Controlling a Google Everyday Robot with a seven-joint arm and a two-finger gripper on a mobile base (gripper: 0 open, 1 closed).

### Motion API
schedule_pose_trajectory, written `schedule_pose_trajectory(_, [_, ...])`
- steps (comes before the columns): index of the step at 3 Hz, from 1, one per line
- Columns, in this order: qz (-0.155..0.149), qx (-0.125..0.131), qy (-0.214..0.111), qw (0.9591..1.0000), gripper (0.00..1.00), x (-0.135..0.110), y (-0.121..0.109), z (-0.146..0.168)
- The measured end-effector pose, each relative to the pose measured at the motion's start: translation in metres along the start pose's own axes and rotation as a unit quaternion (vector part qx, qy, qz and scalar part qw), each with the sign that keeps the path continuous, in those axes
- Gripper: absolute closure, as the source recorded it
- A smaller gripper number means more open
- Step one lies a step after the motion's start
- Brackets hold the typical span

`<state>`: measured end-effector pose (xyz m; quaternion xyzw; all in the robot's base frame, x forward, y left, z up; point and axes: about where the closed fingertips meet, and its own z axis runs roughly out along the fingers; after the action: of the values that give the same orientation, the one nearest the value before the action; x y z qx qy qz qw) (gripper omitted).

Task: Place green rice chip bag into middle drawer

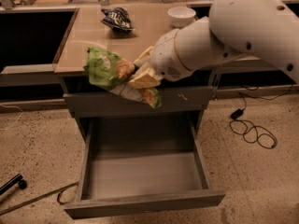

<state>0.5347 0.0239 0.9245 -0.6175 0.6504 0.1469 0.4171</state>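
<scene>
**Green bag in the tool, above the open drawer**

I see the green rice chip bag (113, 73) clamped in the tool (140, 70), in the air at the desk's (88, 36) front edge. I cannot read its print. At 6 o'clock below it, the middle drawer (145, 203) stands pulled out, grey floor showing. On the desk lie a dark snack bag (117, 18) at 12 o'clock and a white bowl (181, 15) at 1 o'clock.
</scene>
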Motion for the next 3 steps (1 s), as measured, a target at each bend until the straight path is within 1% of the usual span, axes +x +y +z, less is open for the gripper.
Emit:
schedule_pose_trajectory(1, [0.000,0.000,0.000,1.0000,1.00,0.000,0.000,0.000])
schedule_pose_trajectory(2, [0.012,-0.010,0.005,0.9999,1.00,0.050,0.004,0.037])
schedule_pose_trajectory(3, [0.055,-0.031,0.010,0.9980,1.00,0.140,0.030,0.096])
